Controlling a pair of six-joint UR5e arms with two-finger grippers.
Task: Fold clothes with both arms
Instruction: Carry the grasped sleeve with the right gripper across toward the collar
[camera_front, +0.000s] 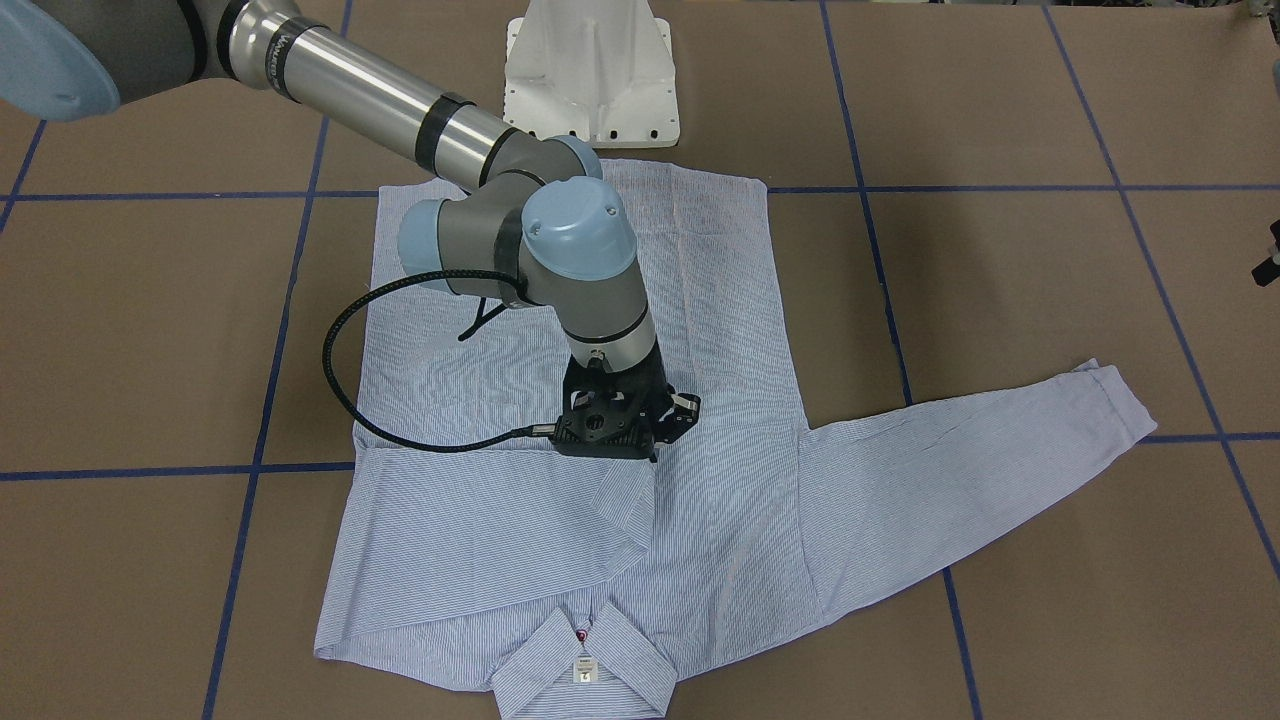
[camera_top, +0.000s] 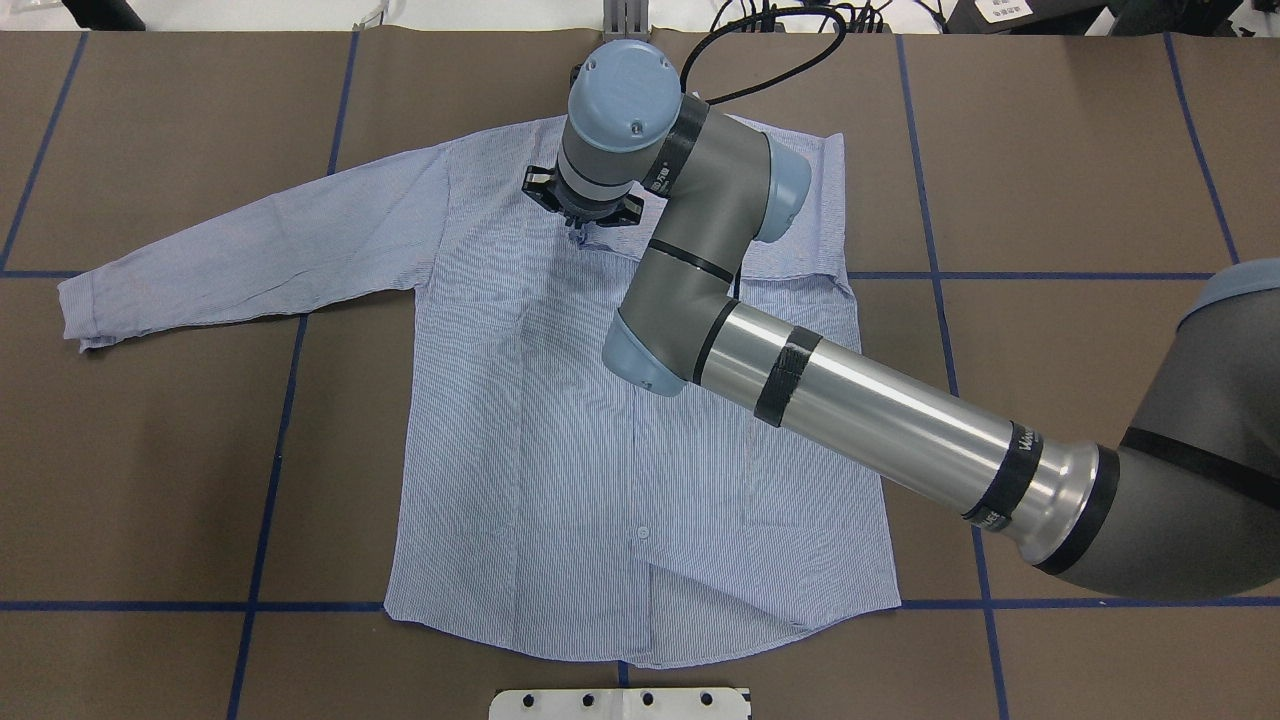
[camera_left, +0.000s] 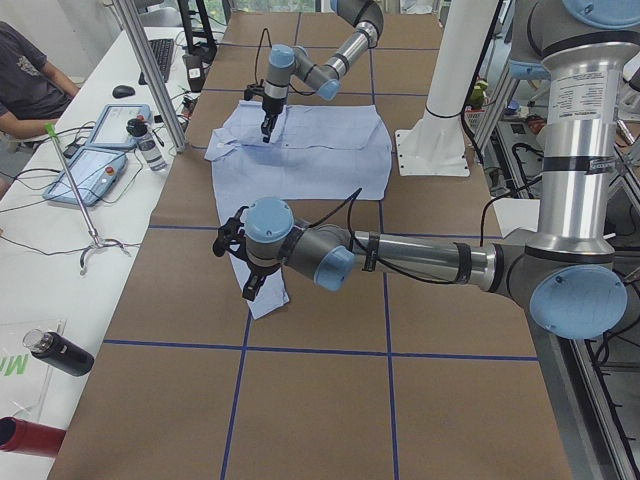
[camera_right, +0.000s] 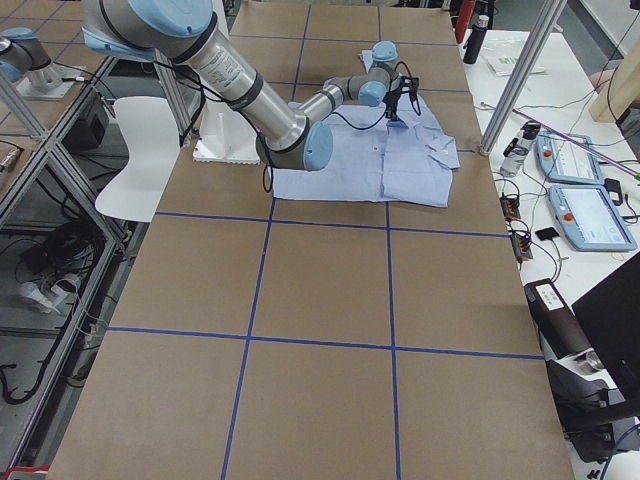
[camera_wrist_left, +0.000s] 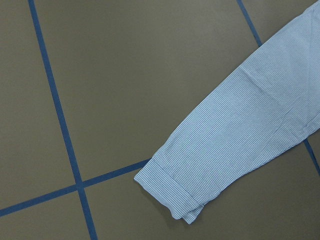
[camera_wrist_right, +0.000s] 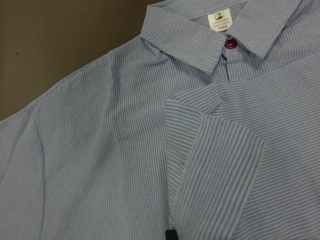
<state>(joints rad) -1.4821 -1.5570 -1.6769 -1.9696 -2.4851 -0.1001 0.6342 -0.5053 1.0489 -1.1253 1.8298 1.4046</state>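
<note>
On the brown table (camera_front: 1000, 100) we see the striped shirt (camera_top: 560, 450) lying flat, one sleeve (camera_front: 500, 520) folded over its chest. Above the folded cuff (camera_wrist_right: 220, 175) our right gripper (camera_front: 655, 455) hangs with fingers (camera_wrist_right: 171, 235) together, pinching the shirt; for the left gripper (camera_left: 250, 290), over the outstretched sleeve (camera_front: 980, 450), we cannot tell.

Seen from overhead, the right arm (camera_top: 880, 420) crosses the shirt (camera_top: 540, 470) from 4 o'clock toward 12, barring that side. The outstretched sleeve (camera_top: 250, 255) lies at 10 o'clock. Bare tabletop (camera_top: 150, 450) opens at 8 and 2 o'clock.
</note>
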